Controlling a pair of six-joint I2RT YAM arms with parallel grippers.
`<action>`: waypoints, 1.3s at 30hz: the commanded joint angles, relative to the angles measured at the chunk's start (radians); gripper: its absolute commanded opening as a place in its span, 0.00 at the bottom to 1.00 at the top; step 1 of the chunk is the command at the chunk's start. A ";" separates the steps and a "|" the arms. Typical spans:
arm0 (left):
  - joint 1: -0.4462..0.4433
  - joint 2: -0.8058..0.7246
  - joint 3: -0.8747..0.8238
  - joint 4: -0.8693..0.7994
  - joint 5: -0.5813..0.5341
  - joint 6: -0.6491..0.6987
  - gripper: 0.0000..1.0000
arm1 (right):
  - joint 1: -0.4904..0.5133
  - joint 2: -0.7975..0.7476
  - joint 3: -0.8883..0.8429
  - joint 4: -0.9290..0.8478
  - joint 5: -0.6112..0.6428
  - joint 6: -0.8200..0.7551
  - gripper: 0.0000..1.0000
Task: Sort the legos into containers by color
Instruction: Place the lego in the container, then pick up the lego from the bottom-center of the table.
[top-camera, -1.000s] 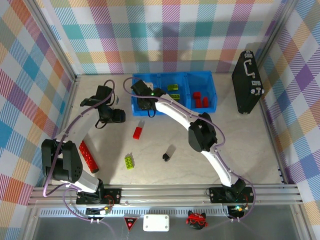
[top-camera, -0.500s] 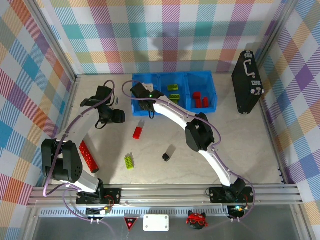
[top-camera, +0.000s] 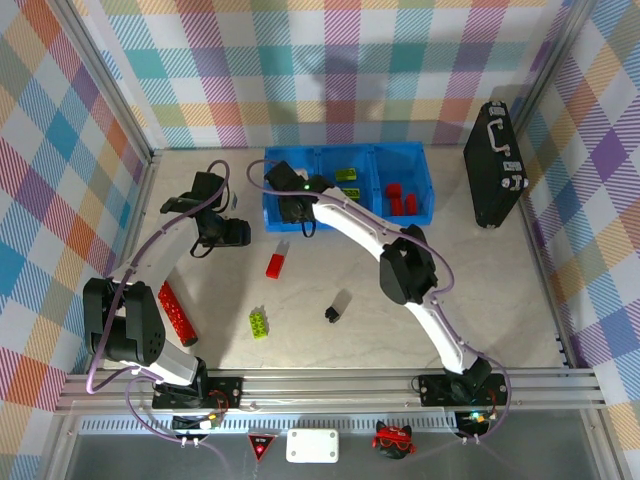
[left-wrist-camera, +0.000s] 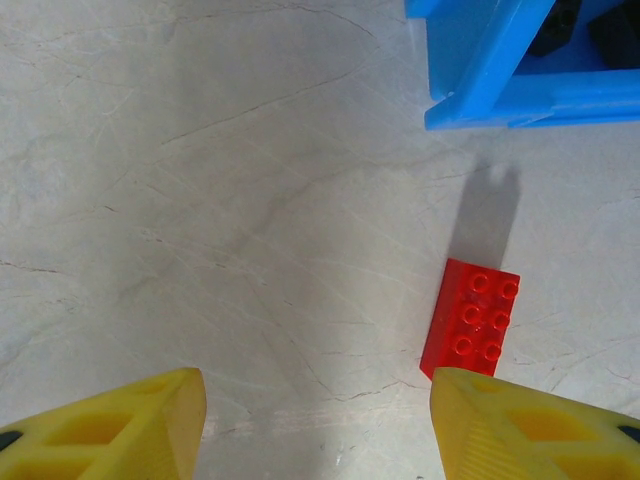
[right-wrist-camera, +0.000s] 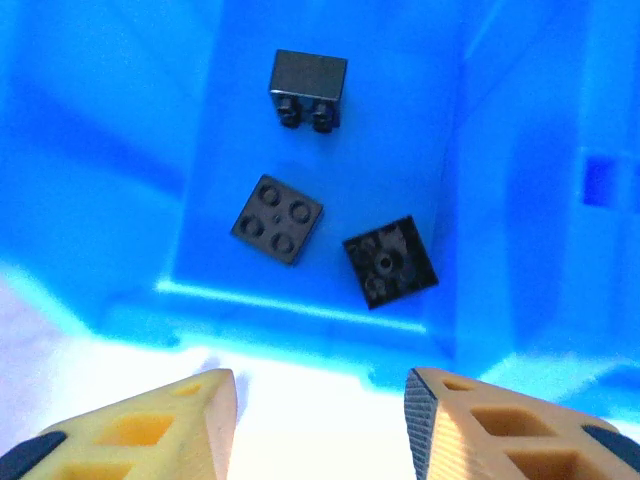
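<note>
Right hand (right-wrist-camera: 320, 420) hangs over the left bin of the containers (top-camera: 405, 221), fingers apart, nothing between them. Three black legos (right-wrist-camera: 277, 219) lie on that bin's floor. Middle bin holds green bricks (top-camera: 347, 176); right bin holds red ones (top-camera: 402, 198).

Left hand (left-wrist-camera: 318, 425) is open and empty, low over the desk (left-wrist-camera: 200, 200). A red brick (left-wrist-camera: 470, 320) lies flat just ahead of one finger, near the bin corner.

Loose on the desk: long red brick (top-camera: 176, 312), green brick (top-camera: 259, 322), black brick (top-camera: 331, 314).
</note>
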 joint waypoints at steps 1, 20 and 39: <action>0.015 -0.015 -0.007 0.003 0.019 -0.009 0.61 | 0.002 -0.093 -0.044 -0.078 -0.095 -0.058 0.51; 0.017 -0.017 -0.003 -0.008 -0.002 0.003 0.61 | 0.043 -0.442 -0.591 -0.097 -0.285 -0.035 0.52; 0.016 -0.011 0.002 -0.019 -0.022 0.011 0.61 | 0.214 -0.543 -0.946 -0.053 -0.318 0.128 0.49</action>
